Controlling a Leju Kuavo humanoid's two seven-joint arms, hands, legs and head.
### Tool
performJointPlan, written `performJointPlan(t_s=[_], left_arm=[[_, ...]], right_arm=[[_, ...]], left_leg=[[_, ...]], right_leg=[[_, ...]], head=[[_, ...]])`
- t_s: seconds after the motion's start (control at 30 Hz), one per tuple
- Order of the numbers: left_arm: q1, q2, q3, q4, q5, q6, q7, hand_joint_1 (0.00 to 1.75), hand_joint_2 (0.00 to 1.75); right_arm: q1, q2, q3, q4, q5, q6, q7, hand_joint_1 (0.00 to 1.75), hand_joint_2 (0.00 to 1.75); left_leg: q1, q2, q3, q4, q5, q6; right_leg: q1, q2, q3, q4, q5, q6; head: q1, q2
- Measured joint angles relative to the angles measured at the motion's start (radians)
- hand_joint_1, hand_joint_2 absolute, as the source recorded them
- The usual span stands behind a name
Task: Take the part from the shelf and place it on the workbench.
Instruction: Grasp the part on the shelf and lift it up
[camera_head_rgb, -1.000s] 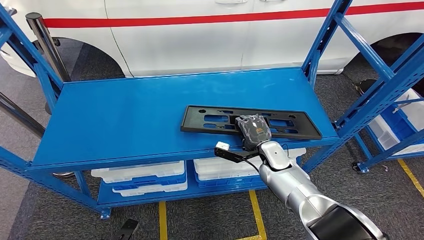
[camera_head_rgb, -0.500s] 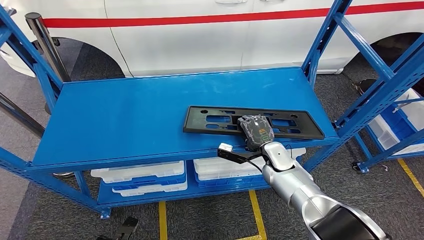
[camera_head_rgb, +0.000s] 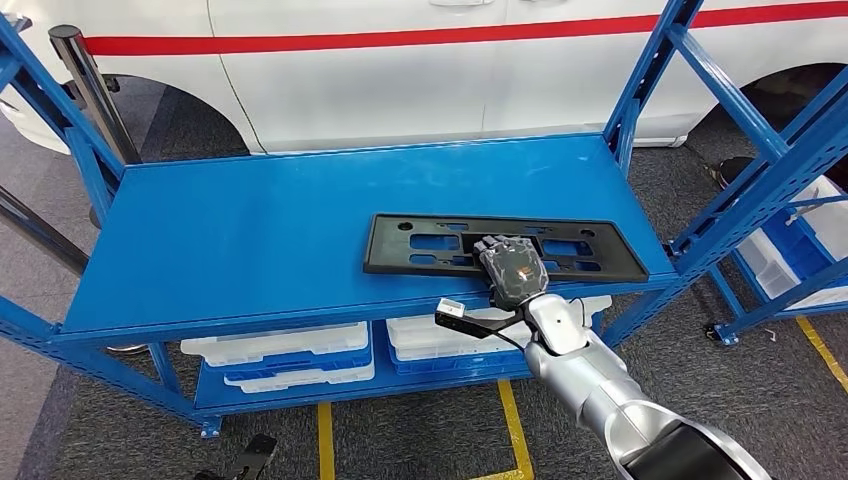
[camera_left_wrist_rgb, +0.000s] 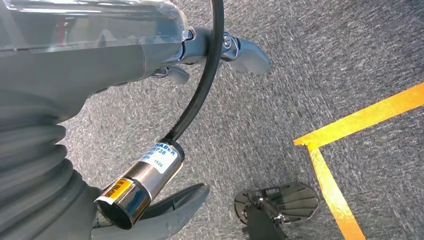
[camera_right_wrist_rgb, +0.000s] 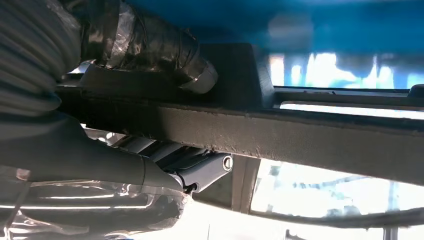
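Right hand (camera_head_rgb: 511, 268) grips the black part (camera_head_rgb: 430, 243) over the blue shelf (camera_head_rgb: 250, 230).

Left hand (camera_left_wrist_rgb: 150, 55) over grey carpet (camera_left_wrist_rgb: 320, 65), yellow tape line (camera_left_wrist_rgb: 350, 125); fingers seemingly empty.

The part (camera_head_rgb: 505, 244) is held tilted up off the shelf (camera_head_rgb: 250, 235), toward its front right corner, long side along the front edge. The right hand (camera_head_rgb: 511, 268) grips the part's near edge. Bins (camera_head_rgb: 280, 352) sit on the lower tier beneath. A vehicle (camera_head_rgb: 400, 70) stands behind the shelf.
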Motion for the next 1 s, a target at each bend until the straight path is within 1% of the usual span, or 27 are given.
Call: performJointPlan(t_s=[0.07,0.2,0.3,0.53,0.77,0.83,0.9,0.93,0.97,1.0], left_arm=[[0.0,0.0,0.002,0.0,0.0,-0.002,0.0,0.0,1.75],[0.0,0.0,0.007,0.0,-0.002,-0.004,-0.006,0.0,1.75],[0.0,0.0,0.008,0.0,-0.004,-0.007,-0.016,0.0,1.75],[-0.001,0.0,0.012,0.0,-0.003,-0.018,-0.039,0.0,1.75],[-0.004,0.0,0.015,0.0,-0.003,-0.031,-0.042,0.0,1.75],[-0.005,0.0,0.015,0.0,-0.004,-0.033,-0.041,0.0,1.75],[-0.005,0.0,0.015,0.0,-0.004,-0.034,-0.041,0.0,1.75],[-0.006,0.0,0.015,0.0,-0.004,-0.035,-0.04,0.0,1.75],[-0.007,-0.001,0.015,0.0,-0.005,-0.035,-0.041,0.0,1.75],[-0.008,-0.002,0.015,0.0,-0.005,-0.035,-0.041,0.0,1.75]], right_arm=[[0.02,-0.007,0.0,-0.05,0.059,-0.016,0.001,1.75,1.75],[0.08,-0.018,-0.019,-0.209,0.21,-0.021,-0.009,1.75,1.75],[0.119,-0.023,-0.039,-0.329,0.279,-0.022,-0.025,1.75,1.75],[0.16,-0.039,-0.057,-0.493,0.32,-0.022,-0.03,1.75,1.75],[0.169,-0.057,-0.054,-0.564,0.333,-0.022,-0.025,1.75,1.75],[0.17,-0.062,-0.053,-0.577,0.333,-0.022,-0.025,1.75,1.75],[0.17,-0.065,-0.052,-0.589,0.333,-0.022,-0.024,1.75,1.75],[0.17,-0.066,-0.052,-0.595,0.333,-0.022,-0.023,1.75,1.75],[0.17,-0.068,-0.052,-0.6,0.333,-0.022,-0.021,1.75,1.75],[0.169,-0.072,-0.051,-0.606,0.333,-0.022,-0.02,1.75,1.75]], left_leg=[[0.0,0.0,0.0,0.0,0.0,0.0],[0.0,0.0,0.0,-0.001,0.0,0.0],[0.0,0.0,0.0,-0.002,0.0,0.0],[0.0,0.0,0.0,-0.002,0.0,-0.001],[0.0,0.0,0.0,-0.002,0.0,-0.001],[-0.003,0.0,-0.001,0.001,-0.002,0.003],[-0.007,0.0,-0.001,0.002,-0.002,0.009],[-0.003,0.0,0.002,-0.004,0.002,0.012],[0.0,0.002,0.005,-0.012,0.008,0.015],[0.004,0.003,0.009,-0.021,0.013,0.019]], right_leg=[[0.0,0.0,0.0,0.0,0.0,0.0],[0.0,0.0,-0.001,0.0,-0.001,-0.001],[0.0,0.0,-0.001,0.0,-0.001,-0.002],[0.0,0.0,-0.001,0.0,-0.001,-0.002],[0.0,0.0,-0.001,0.0,-0.001,-0.002],[-0.003,0.0,0.0,-0.002,-0.001,0.001],[-0.007,0.0,0.002,-0.006,0.002,0.006],[-0.006,0.001,0.002,-0.005,0.001,0.008],[-0.006,0.0,0.001,-0.001,-0.004,0.011],[-0.007,0.0,-0.006,0.018,-0.022,0.014]], head=[[0.0,0.0],[0.0,0.0],[0.0,0.0],[0.0,0.0],[0.0,0.0],[0.0,0.0],[0.0,0.0],[0.0,0.0],[0.0,0.0],[0.0,0.0]])
